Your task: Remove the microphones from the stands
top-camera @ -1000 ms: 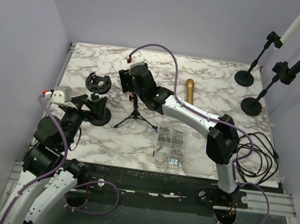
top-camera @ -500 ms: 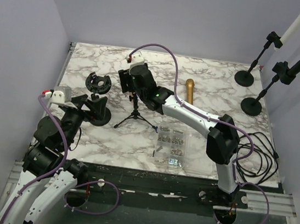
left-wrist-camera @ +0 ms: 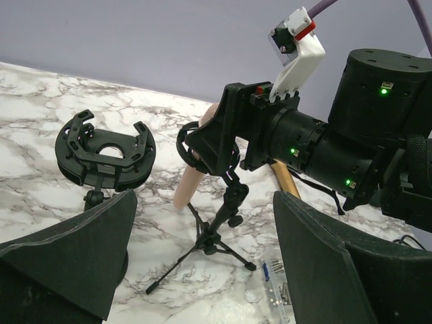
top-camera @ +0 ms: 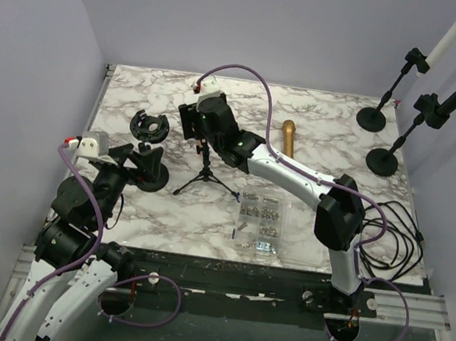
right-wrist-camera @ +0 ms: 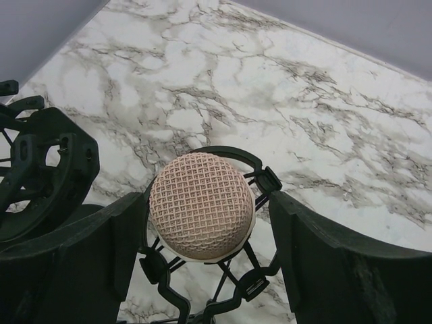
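A pink microphone with a mesh head sits in the black shock mount of a small tripod stand. My right gripper is open, and its jaws straddle the microphone head and the mount ring. The left finger is close against the mount and the right finger stands a little off. In the left wrist view the pink body hangs tilted below the mount above the tripod legs. My left gripper is open and empty, left of the stand.
A spare shock mount stands on a round black base at the left. A gold microphone lies behind the right arm. A clear box of screws sits near the front. Two tall stands with microphones stand at the far right.
My right gripper has shifted very slightly over the microphone head. The left arm and the stand have not moved.
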Action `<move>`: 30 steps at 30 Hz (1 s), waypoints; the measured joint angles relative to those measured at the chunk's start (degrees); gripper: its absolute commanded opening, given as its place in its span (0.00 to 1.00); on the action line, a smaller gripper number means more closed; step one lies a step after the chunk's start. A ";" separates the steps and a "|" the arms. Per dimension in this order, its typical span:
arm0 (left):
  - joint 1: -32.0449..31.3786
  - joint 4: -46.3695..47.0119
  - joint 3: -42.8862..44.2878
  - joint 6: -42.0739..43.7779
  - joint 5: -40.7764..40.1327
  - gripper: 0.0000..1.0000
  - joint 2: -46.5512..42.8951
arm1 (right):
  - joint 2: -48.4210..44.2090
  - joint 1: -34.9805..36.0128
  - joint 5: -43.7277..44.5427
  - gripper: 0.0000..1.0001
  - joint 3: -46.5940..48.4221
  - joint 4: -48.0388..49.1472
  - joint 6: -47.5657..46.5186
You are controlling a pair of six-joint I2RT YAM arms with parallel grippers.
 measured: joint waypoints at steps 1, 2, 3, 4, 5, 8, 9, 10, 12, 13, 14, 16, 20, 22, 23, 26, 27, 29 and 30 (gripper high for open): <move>0.00 0.00 0.00 0.00 0.00 0.84 0.00 | -0.09 0.00 0.00 0.83 0.04 0.00 0.00; 0.00 0.00 0.00 0.00 0.02 0.84 0.00 | -0.20 0.00 0.00 0.83 0.04 0.00 0.00; 0.00 0.00 0.00 -0.02 0.02 0.84 0.00 | -0.24 0.00 0.02 0.83 0.04 0.02 0.00; 0.00 0.00 0.00 -0.02 0.02 0.84 0.00 | -0.31 0.00 0.02 0.81 0.04 0.00 0.00; 0.00 0.00 0.00 -0.02 0.02 0.84 0.00 | -0.31 0.00 0.02 0.78 0.04 0.00 0.00; 0.00 0.00 0.00 -0.02 0.02 0.84 0.00 | -0.31 0.00 0.00 0.61 0.04 -0.02 -0.09; 0.00 0.00 0.00 -0.02 0.02 0.84 0.00 | -0.31 0.00 0.02 0.53 0.04 -0.02 -0.15; 0.00 0.00 0.00 -0.02 0.02 0.84 0.00 | -0.33 0.00 0.02 0.45 0.04 0.00 -0.22; 0.00 0.00 0.00 -0.02 0.02 0.84 0.00 | -0.42 0.00 0.04 0.35 0.04 0.00 -0.48; 0.00 0.00 0.00 -0.02 0.09 0.84 0.00 | -0.55 0.00 0.09 0.25 0.04 -0.13 -0.72; 0.00 0.00 0.00 -0.02 0.09 0.84 0.00 | -0.55 0.00 0.09 0.22 0.04 -0.13 -0.74; 0.07 0.00 0.00 -0.04 0.33 0.84 0.00 | -0.57 0.00 0.07 0.19 0.44 -0.70 -0.92; 0.37 0.02 0.00 -0.20 0.48 0.84 0.11 | -0.66 0.00 0.04 0.17 2.43 -1.90 -1.11; 0.55 0.02 -0.02 -0.24 0.72 0.84 0.28 | -0.87 0.00 0.04 0.16 3.56 -2.38 -1.33; 0.61 0.02 0.00 -0.33 0.87 0.84 0.35 | -0.96 0.00 0.04 0.15 4.26 -2.73 -1.49; 0.76 0.02 -0.02 -0.46 1.05 0.84 0.50 | -1.01 0.00 0.04 0.13 7.21 -4.35 -1.79; 0.85 0.02 -0.02 -0.50 1.11 0.84 0.52 | -1.01 0.00 0.04 0.12 8.33 -5.01 -1.99; 1.03 0.02 -0.02 -0.59 1.29 0.84 0.55 | -1.01 0.00 0.09 0.10 10.86 -6.32 -2.43; 1.07 0.02 -0.02 -0.61 1.31 0.84 0.55 | -1.01 0.00 0.13 0.08 12.39 -6.99 -2.69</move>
